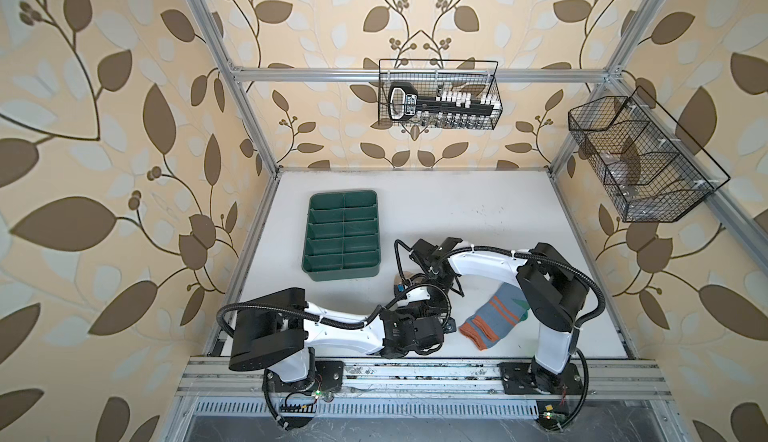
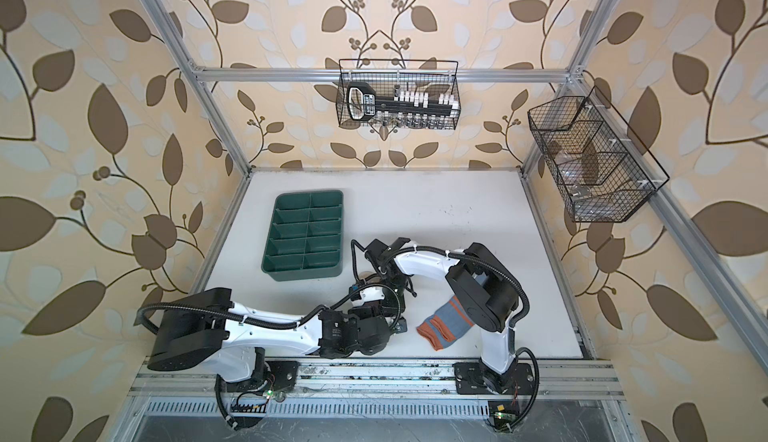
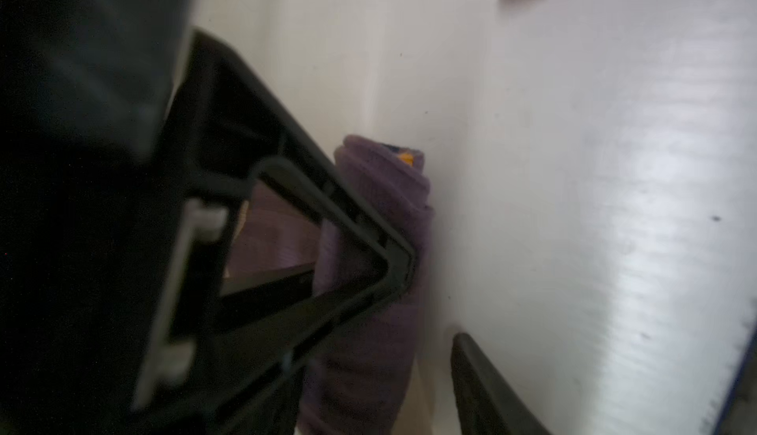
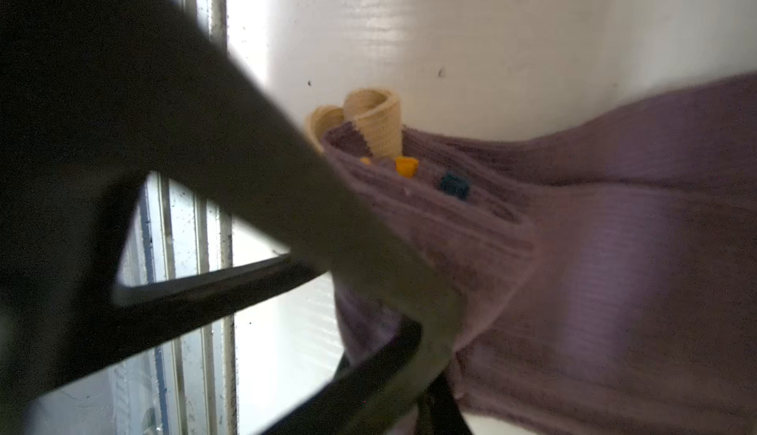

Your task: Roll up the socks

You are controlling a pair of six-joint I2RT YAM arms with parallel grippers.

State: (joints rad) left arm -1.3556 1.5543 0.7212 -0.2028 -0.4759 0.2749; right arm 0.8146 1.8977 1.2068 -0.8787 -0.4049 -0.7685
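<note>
The purple sock [image 3: 368, 310] is wound into a tight roll with orange and navy showing at its end. The roll stands between the fingers of my left gripper [image 3: 434, 302], which is open; one finger rests against it and a gap shows at the other. My right gripper [image 4: 434, 371] is slightly open at the loose purple fabric [image 4: 614, 269], which stretches away from the roll; the beige toe [image 4: 372, 126] pokes out of the roll's end. In both top views the two grippers meet mid-table and hide this sock. The grey-blue sock [image 1: 494, 315] [image 2: 446, 323] lies flat beside the right arm, untouched.
A green divided tray [image 1: 343, 236] [image 2: 305, 236] stands at the back left of the white table. Two wire baskets [image 1: 438, 94] [image 1: 636, 157] hang on the back and right frame. An aluminium rail [image 1: 415, 373] runs along the front edge.
</note>
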